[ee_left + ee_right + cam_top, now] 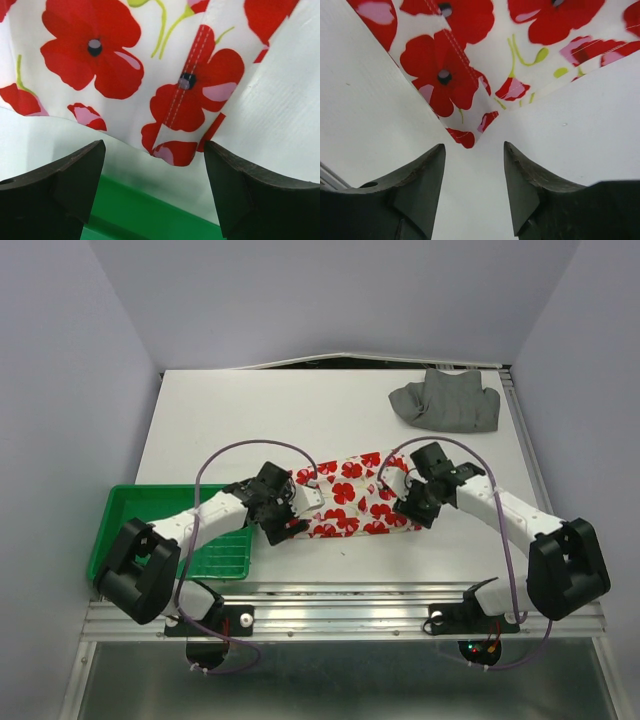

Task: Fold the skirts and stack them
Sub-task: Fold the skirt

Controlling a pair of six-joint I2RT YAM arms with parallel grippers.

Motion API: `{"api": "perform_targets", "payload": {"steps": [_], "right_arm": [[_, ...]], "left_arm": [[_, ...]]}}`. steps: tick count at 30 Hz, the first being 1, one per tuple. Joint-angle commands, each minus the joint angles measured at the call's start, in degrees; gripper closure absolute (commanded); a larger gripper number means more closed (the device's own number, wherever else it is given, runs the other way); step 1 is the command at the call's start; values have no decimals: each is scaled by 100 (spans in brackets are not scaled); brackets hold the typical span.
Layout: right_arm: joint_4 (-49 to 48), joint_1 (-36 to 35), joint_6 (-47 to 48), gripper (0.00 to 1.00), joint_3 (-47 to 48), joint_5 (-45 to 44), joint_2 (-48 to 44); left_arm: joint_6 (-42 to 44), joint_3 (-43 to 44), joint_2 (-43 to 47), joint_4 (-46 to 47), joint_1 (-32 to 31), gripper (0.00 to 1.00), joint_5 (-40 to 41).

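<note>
Evidently nothing is stacked yet: the printed skirt [345,502] is laid flat between the parted, empty left gripper [155,165] and right gripper [474,160], with the grey skirt [447,400] bunched at the far right.

The flowered skirt [350,503] at the middle of the table [250,410] is white with big red flowers, each with a dark centre, pale pink patches and yellow-green stems. The grey skirt [447,400], toward 1 o'clock, is plain dark grey. The tray [150,508] at 8 o'clock is bright green, its floor seemingly ribbed. The table is white.
</note>
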State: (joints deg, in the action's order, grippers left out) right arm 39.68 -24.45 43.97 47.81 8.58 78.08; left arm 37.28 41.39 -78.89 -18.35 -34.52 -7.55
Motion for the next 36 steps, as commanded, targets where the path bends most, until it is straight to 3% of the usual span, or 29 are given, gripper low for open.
{"api": "perform_targets", "payload": {"steps": [1,8,13,17,24,28,36], "right_arm": [[521,-43,-528,43,1270,327,-241],[699,-43,-1854,50,2083,1356,233],[191,-43,-2621,60,1925,1726,1006],[-197,-43,-2788,63,1662,1315,1525],[-619,-43,-2710,66,1310,217,2201],[-724,-43,-2455,67,1283,-75,2395],[-1076,133,-1507,68,1547,-822,2756]], "left_arm": [[-10,395,506,-432,-46,9,-457],[-510,1257,682,-671,-2,9,-766],[-985,1986,-63,-503,217,12,-563],[-1284,2793,-740,-425,586,18,-485],[-1188,3674,-2015,-160,859,26,612],[-749,3701,-2472,7,868,26,1211],[-362,3570,-3167,-99,868,29,1431]]}}
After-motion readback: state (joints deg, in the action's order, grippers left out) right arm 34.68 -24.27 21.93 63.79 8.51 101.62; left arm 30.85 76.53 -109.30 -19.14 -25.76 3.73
